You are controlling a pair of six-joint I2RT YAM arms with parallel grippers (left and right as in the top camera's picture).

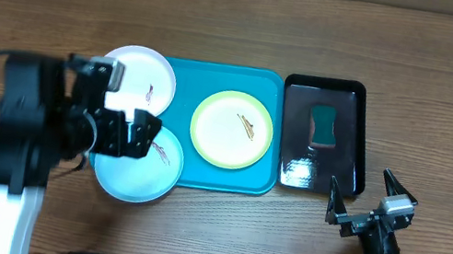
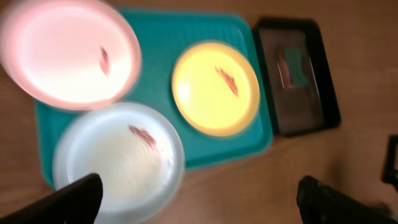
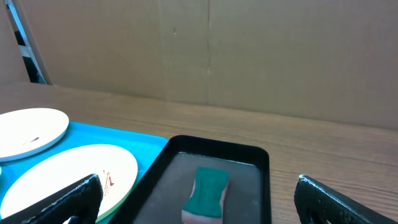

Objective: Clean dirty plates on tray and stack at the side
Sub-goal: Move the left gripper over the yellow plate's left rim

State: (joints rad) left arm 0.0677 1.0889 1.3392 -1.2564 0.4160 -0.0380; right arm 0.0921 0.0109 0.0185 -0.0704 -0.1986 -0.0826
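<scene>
While the right arm sits poised and the left moves, not one plate looks cleaned yet! Nearest me, the right tool (image 1: 361, 179) hangs wide and empty just short of the narrow black tray (image 1: 357, 103). The left tool (image 1: 125, 133), also spread wide with nothing in it, hovers over the pale blue plate (image 1: 139, 172), which overhangs the turquoise tray (image 1: 216, 79) at its front-left corner. Further back, the yellow-green rimmed plate (image 1: 231, 130) lies mid-tray and the white plate (image 1: 142, 75) pokes past the far-left edge. All three are smeared brown-red. This looks like the opening step. Next, I'd say, the right tool must drop onto the green sponge (image 1: 324, 126).
</scene>
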